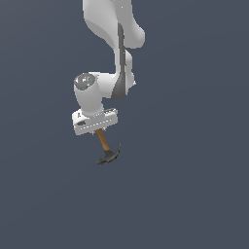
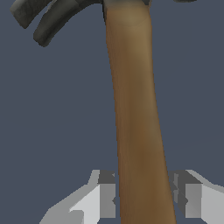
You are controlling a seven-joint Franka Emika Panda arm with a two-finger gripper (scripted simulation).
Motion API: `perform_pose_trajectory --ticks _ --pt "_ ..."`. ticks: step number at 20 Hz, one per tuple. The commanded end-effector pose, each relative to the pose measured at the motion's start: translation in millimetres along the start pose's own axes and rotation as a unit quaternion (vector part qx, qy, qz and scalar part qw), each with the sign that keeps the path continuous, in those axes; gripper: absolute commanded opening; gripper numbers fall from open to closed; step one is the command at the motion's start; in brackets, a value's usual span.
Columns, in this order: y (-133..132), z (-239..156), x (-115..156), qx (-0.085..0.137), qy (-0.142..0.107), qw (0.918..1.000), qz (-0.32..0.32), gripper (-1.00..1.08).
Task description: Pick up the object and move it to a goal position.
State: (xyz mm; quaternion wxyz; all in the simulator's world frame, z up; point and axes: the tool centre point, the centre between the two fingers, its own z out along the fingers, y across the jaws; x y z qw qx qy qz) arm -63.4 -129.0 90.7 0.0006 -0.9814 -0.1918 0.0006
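hand [image 2: 142,199] is clamped on the wooden handle of the hammer [image 2: 133,109], a finger on each side. hammer hangs head-down under the hand [image 1: 97,130], dark claw head at the bottom, seemingly off the surface

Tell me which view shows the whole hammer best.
The exterior view: the hammer shows from its handle under the tool down to its dark head. The wrist view shows mostly the handle; the head is cut off.
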Motion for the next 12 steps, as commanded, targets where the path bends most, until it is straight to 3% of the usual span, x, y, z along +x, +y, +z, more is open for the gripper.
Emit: perform_pose_trajectory --ticks 1,6,12 --pt "18.1 -10.4 -2.4 -0.001 0.001 1.0 -0.001 -1.0" --pt "39.9 -20.8 -5.8 -0.001 0.001 1.0 -0.001 -1.0" --pt "43.3 -21.9 -5.1 -0.001 0.0 1.0 -0.001 -1.0"
